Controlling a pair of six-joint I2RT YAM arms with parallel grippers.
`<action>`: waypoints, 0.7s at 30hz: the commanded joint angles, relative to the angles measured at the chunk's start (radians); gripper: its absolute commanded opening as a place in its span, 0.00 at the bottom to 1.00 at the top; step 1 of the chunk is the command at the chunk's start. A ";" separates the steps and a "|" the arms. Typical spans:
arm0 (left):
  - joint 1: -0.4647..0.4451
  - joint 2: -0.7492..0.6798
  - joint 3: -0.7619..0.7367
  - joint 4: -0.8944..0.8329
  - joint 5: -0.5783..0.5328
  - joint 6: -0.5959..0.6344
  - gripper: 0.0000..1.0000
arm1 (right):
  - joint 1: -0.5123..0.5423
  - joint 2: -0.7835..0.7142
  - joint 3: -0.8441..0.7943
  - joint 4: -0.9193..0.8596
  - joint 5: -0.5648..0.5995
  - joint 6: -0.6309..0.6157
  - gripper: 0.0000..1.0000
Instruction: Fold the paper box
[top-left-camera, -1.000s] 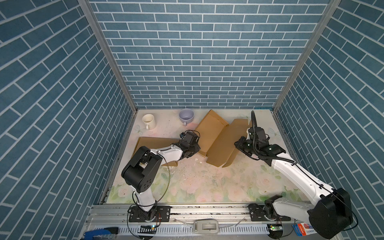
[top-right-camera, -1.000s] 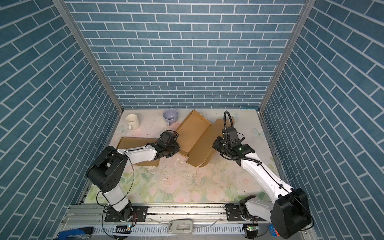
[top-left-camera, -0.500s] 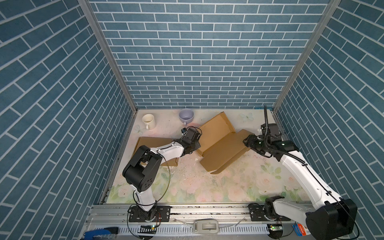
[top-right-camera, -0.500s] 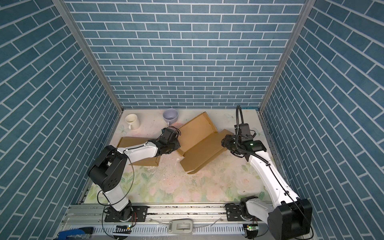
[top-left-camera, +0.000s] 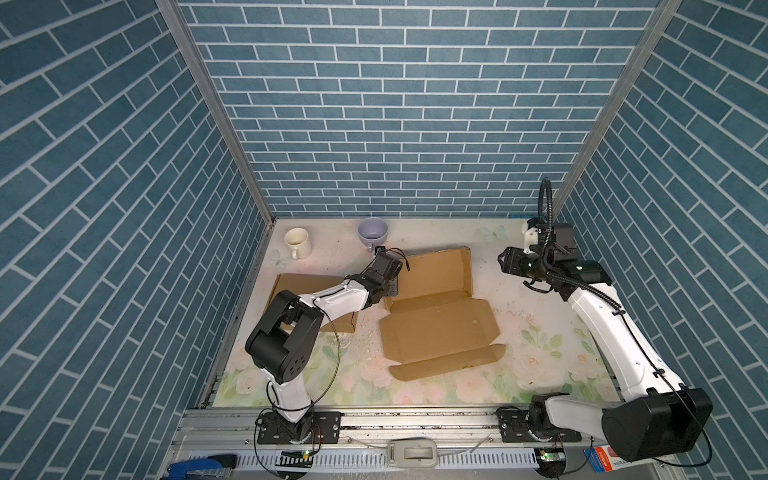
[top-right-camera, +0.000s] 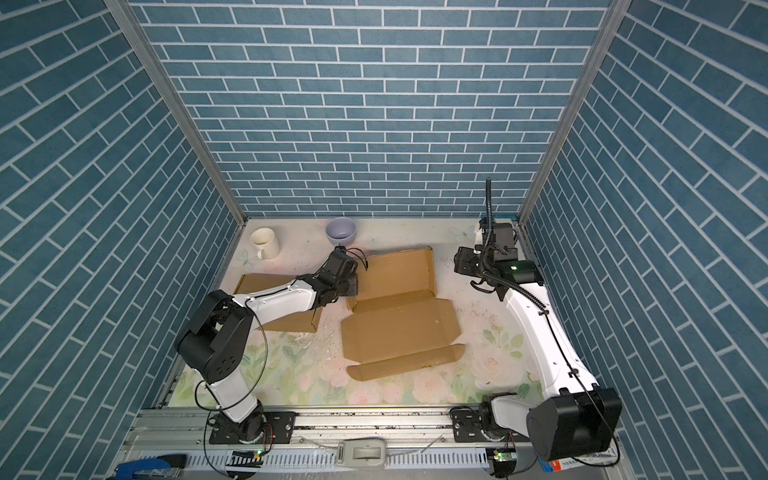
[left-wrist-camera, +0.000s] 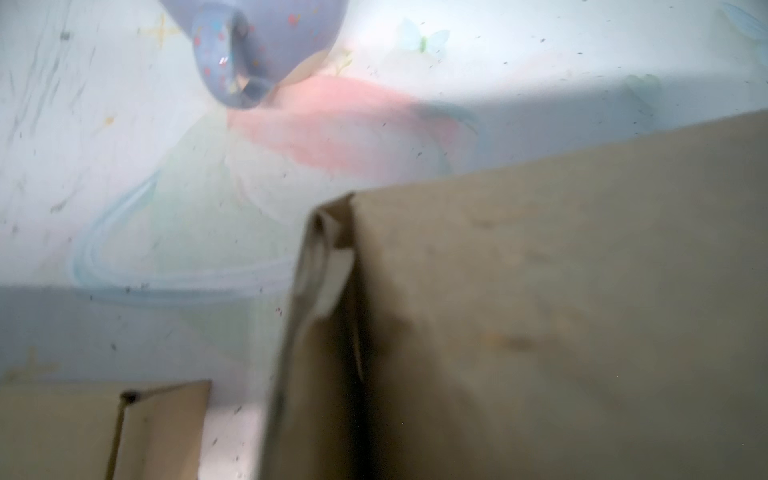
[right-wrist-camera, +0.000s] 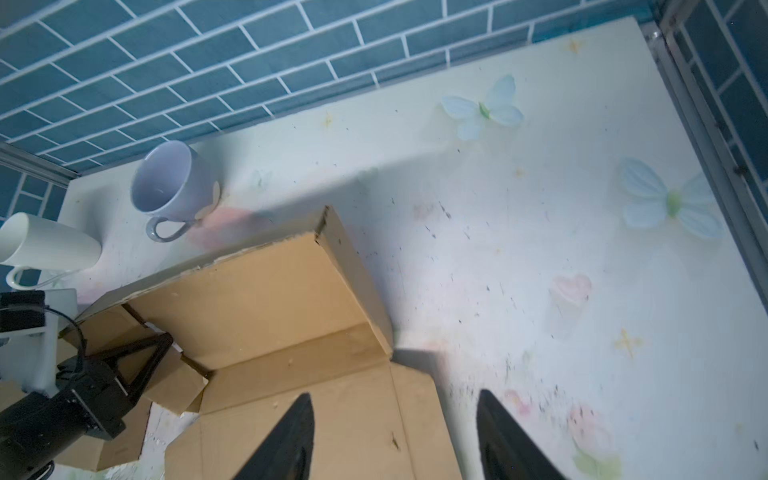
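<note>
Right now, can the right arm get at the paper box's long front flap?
Probably yes. The right gripper is open and empty; the front flap lies flat and bare. The left gripper pinches the paper box at its left edge, clear of it.

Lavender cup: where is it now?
In both top views the lavender cup stands at the back of the table, left of centre, right of the white mug and just behind the opened cardboard box.
</note>
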 joint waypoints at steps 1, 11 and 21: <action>0.000 0.027 -0.005 0.056 -0.002 0.107 0.00 | 0.060 0.001 -0.158 0.215 0.008 -0.071 0.62; -0.005 0.023 -0.091 0.255 -0.041 0.188 0.00 | 0.108 0.162 -0.361 0.644 0.083 -0.083 0.61; -0.011 0.053 -0.094 0.256 -0.096 0.110 0.00 | 0.162 0.287 -0.489 0.929 0.204 -0.036 0.42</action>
